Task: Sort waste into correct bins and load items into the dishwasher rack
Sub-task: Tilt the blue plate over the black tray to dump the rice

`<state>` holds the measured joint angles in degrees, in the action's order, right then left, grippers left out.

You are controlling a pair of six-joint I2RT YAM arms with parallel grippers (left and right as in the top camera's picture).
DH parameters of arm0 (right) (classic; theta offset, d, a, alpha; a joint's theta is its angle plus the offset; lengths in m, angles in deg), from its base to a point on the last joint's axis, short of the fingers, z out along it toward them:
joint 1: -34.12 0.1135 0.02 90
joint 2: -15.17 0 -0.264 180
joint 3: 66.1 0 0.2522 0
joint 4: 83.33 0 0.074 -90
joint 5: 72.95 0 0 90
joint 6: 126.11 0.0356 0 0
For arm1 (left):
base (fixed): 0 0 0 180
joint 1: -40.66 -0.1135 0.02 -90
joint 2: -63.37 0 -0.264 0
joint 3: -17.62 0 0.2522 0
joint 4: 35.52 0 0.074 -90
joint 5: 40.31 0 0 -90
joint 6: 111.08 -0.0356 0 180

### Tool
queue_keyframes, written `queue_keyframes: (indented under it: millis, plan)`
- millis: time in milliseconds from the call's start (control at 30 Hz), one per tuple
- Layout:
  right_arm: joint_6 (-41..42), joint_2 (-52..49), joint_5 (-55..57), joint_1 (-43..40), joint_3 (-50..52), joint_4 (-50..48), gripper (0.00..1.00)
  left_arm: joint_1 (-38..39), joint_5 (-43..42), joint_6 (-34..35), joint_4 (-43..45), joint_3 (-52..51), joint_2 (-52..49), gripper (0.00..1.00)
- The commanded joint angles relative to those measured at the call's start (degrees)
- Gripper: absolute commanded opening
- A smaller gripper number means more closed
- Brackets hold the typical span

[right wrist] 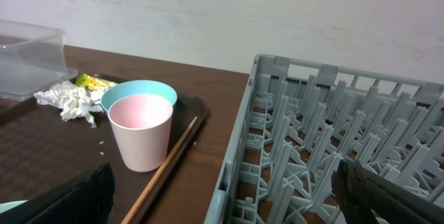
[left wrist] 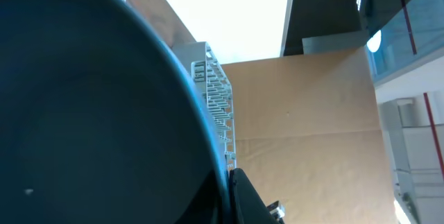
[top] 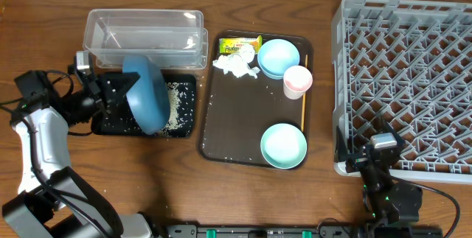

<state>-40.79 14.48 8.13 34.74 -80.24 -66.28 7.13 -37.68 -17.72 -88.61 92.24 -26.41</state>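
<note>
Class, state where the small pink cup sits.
Overhead, the small pink cup stands on the right side of the brown serving tray, beside the far pale blue bowl.

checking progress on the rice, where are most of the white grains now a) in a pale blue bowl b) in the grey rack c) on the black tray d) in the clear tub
c, the grains lie scattered on the black tray, next to the tilted dark blue plate.

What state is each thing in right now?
Shallow black rectangular tray: holds loose white rice grains.
Large dark blue plate: tilted on edge over that tray, gripped by left pincer.
Clear plastic rectangular tub: empty.
Grey plastic lattice rack: empty.
Two pale blue bowls: upright, empty.
Small pink cup: upright, empty.
Right pincer: open, empty.
</note>
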Motion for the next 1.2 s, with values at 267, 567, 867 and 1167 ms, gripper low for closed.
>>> queue_keyframes:
  millis: [267, 567, 867, 1167]
  plan:
    - [-0.5, 0.3, 0.3, 0.5, 0.1, 0.3, 0.99, -0.2, -2.8, -0.9, 0.7, 0.1, 1.1, 0.06]
    - [-0.5, 0.3, 0.3, 0.5, 0.1, 0.3, 0.99, -0.2, -2.7, 0.0, -1.9, 0.1, 2.1, 0.06]
    - [-0.5, 0.3, 0.3, 0.5, 0.1, 0.3, 0.99, 0.1, -1.8, -7.1, -1.1, 0.1, 4.1, 0.06]
    - [-0.5, 0.3, 0.3, 0.5, 0.1, 0.3, 0.99, 7.9, -1.5, -5.4, -5.4, 0.1, 12.8, 0.06]
